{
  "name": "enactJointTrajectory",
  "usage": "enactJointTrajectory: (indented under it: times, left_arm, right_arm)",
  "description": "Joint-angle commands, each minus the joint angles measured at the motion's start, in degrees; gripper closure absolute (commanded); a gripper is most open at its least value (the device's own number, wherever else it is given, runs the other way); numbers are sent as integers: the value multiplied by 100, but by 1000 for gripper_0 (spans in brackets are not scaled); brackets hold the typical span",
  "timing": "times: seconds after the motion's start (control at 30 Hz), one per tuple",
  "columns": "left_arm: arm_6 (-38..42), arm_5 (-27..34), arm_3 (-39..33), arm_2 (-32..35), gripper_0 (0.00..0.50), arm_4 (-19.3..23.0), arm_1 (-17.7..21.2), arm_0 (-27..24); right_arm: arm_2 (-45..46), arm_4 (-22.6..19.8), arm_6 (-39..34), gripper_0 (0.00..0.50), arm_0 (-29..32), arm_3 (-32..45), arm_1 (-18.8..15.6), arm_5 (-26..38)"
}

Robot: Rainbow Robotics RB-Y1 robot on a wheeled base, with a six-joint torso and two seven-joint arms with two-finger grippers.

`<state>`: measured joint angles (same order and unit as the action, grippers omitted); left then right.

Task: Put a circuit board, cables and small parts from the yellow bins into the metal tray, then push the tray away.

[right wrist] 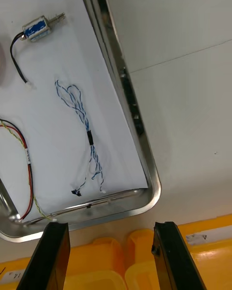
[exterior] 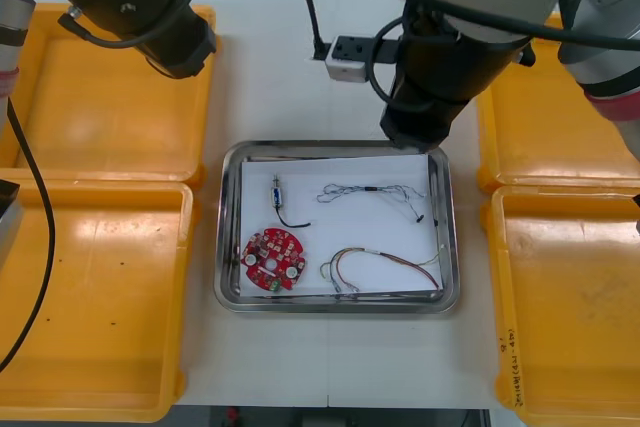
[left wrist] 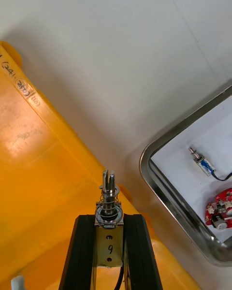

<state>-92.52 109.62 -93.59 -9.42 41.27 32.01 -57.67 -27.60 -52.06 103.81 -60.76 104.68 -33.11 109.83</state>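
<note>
- Left gripper (left wrist: 109, 244), frame upper left, grips a small silver metal part (left wrist: 109, 208) over a yellow plastic bin (left wrist: 43, 183).
- Right gripper (right wrist: 111, 256), wide and empty, at the upper right corner of the shiny metal tray (exterior: 228, 237), centre.

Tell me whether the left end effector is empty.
No, the left end effector grips a small metal part above a yellow bin.
</note>
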Motion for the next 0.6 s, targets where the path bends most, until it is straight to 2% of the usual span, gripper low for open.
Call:
enactJointTrajectory:
  times: [0.03,0.17,0.2,0.3,0.33,0.43,0.6]
  left_arm:
    - [1035,38,-195,160,500,118,-64,-69]
    - [1219,38,-221,63,500,145,-64,-69]
    - [1395,38,-256,-43,500,136,-64,-69]
    - [1667,38,-318,-227,500,136,-64,-69]
    - [1667,38,-318,-227,500,136,-64,-69]
    - [1993,38,-362,-429,500,154,-81,-69]
    - [2362,38,-450,-658,500,189,-99,-69]
  right_arm:
    - [422,-85,-449,0,-42,431,-345,17]
    - [703,-129,-731,0,248,686,-565,17]
    - [729,-155,-863,0,371,800,-758,17]
    - [764,-199,-1179,0,530,1002,-1101,17]
    - [764,-199,-1179,0,530,1002,-1101,17]
    - [1046,-331,-1671,0,793,1195,-1523,17]
    - [1591,-586,-2075,0,1110,1195,-1778,17]
